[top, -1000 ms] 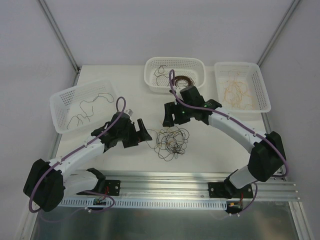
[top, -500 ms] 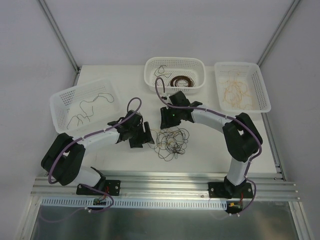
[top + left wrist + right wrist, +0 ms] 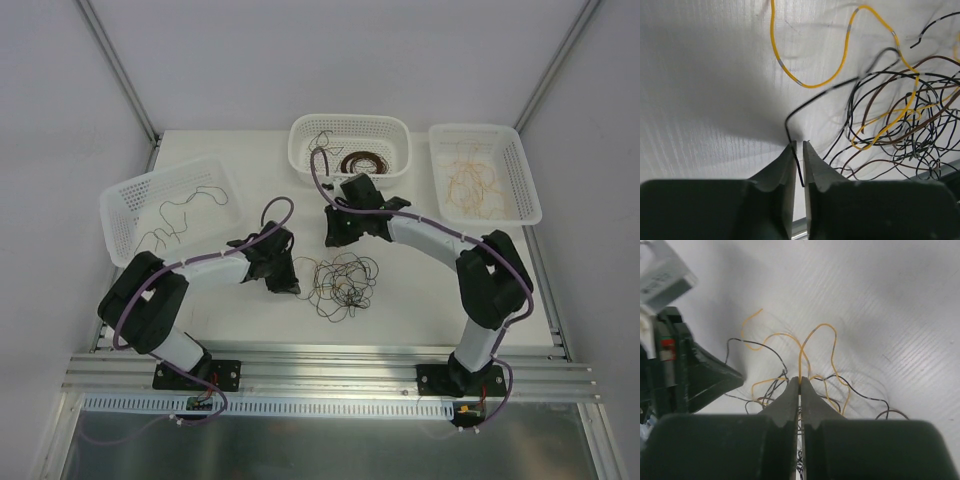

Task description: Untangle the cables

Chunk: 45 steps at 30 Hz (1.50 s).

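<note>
The cables [image 3: 340, 280] lie as a loose clump of black, brown and yellow strands on the white table, between the two arms. My left gripper [image 3: 291, 281] is down at the clump's left edge. In the left wrist view its jaws [image 3: 799, 144] stand with only a narrow slit between them, closed on the end of a black cable [image 3: 790, 120] that runs back into the clump [image 3: 900, 115]. My right gripper [image 3: 336, 238] is at the clump's upper edge. Its jaws [image 3: 800, 379] are shut on a yellow cable loop [image 3: 803, 347].
Three white perforated baskets stand at the back: the left one [image 3: 115, 200] holds dark strands, the middle one [image 3: 300, 150] dark and brown coils, the right one [image 3: 525, 175] yellow-tan strands. The left gripper's body [image 3: 700, 375] is close to my right jaws. An aluminium rail [image 3: 330, 365] runs along the near edge.
Both arms have reached in and down to the clump. Both grippers went from wide open to closed, the left on a black strand, the right on a yellow one.
</note>
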Tool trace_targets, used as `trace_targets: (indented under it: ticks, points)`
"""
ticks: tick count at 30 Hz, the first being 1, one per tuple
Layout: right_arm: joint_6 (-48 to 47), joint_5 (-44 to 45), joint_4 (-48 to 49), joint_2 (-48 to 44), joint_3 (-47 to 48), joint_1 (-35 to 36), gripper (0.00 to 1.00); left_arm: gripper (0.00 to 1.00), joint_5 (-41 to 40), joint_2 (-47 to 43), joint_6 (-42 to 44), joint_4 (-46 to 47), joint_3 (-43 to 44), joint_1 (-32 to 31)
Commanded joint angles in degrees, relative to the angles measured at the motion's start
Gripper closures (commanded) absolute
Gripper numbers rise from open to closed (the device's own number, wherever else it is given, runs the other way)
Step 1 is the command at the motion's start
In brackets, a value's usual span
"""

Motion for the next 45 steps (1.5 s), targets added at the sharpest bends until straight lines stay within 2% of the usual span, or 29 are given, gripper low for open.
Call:
trace_targets:
  ticks: [1, 2, 8, 15, 18, 26, 35, 38, 40, 42, 45]
  points:
    - [-3.8, 1.5, -3.3, -8.6, 5.4, -0.3, 0.99, 0.94, -2.2, 0.6, 1.3, 0.6, 1.2, -0.6]
    - [-4.6, 1.8, -4.3, -9.6, 6.1, -0.4, 0.99, 1.0, -2.4, 0.6, 1.3, 0.5, 0.7, -0.6]
    - [-5.2, 2.3, -12.2, -18.2, 14.5, -4.9, 0.99, 1.0, -5.2, -0.6, 2.3, -0.1, -0.8, -0.3]
    - [-2.4, -2.9, -14.9, -28.3, 21.9, -18.6, 0.99, 1.0, -7.4, -5.2, 4.7, -4.0, -2.3, 4.1]
    - [0.7, -8.1, -12.7, -32.0, 22.8, -24.9, 0.99, 1.0, -7.5, -8.0, 5.5, -5.2, -3.8, 7.6]
    - [6.7, -16.0, -9.1, -36.3, 26.2, -34.8, 0.99, 1.0, -10.4, -17.2, 7.9, -10.5, -6.9, 20.1]
    - [10.0, -17.5, -7.8, -37.4, 30.0, -45.1, 0.99, 1.0, -13.0, -26.5, 12.1, -18.3, -6.4, 33.3]
    - [12.6, -19.5, -6.8, -36.4, 32.4, -45.7, 0.99, 1.0, -12.6, -28.9, 15.3, -20.9, -4.1, 35.7]
    - [17.5, -22.7, -1.3, -36.1, 31.6, -45.3, 0.99, 1.0, -10.8, -29.7, 16.4, -21.0, -2.5, 35.7]
    - [18.5, -26.5, 1.4, -35.1, 29.6, -42.9, 0.99, 1.0, -8.3, -30.1, 17.1, -20.9, -2.0, 35.7]
    - [16.3, -28.1, -1.7, -34.2, 28.0, -40.0, 0.99, 1.0, -5.3, -30.2, 17.5, -20.9, -3.1, 35.7]
